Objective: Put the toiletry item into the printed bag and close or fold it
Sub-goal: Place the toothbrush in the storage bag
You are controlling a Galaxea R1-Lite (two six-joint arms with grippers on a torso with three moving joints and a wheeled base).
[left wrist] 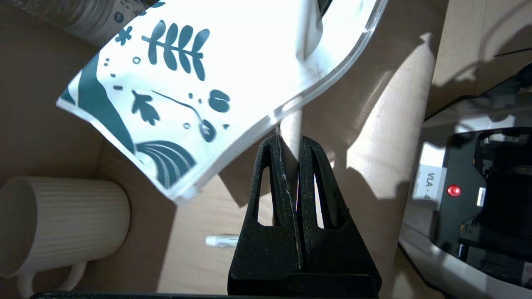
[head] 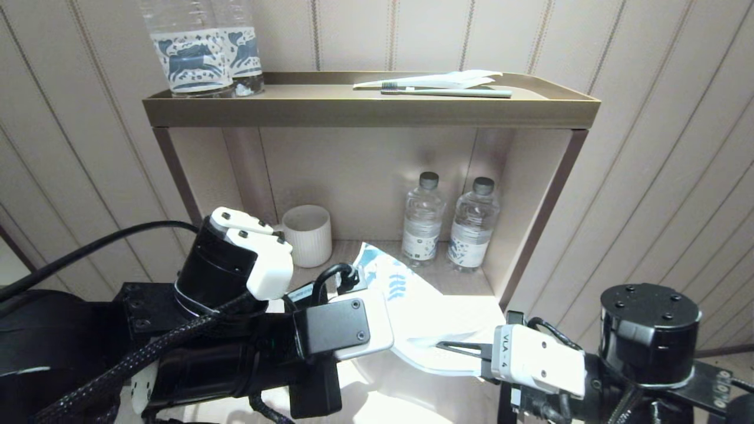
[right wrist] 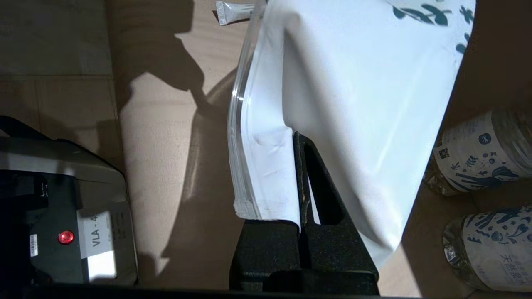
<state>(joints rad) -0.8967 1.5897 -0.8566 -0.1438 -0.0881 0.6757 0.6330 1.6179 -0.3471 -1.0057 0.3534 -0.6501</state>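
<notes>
Left end effector [left wrist: 289,143]: nearest the head camera, low in front of the shelf unit, fingers pinched together on a thin white stick-like item reaching past the clear zip edge of the printed bag [left wrist: 216,74].
Right end effector [right wrist: 300,141]: low at the right, clamped on the pouch's opposite white end.
Printed bag: hung between both arms above the lower shelf [head: 459,280], printed end toward the back.
Small sachet [left wrist: 222,240]: lay flat on the lower shelf beneath the pouch.
Mug [head: 307,234]: stood at the shelf's back left.
Two bottles [head: 450,221]: stood back right.
Toothbrush [head: 446,91]: lay on the top tray [head: 371,112].
</notes>
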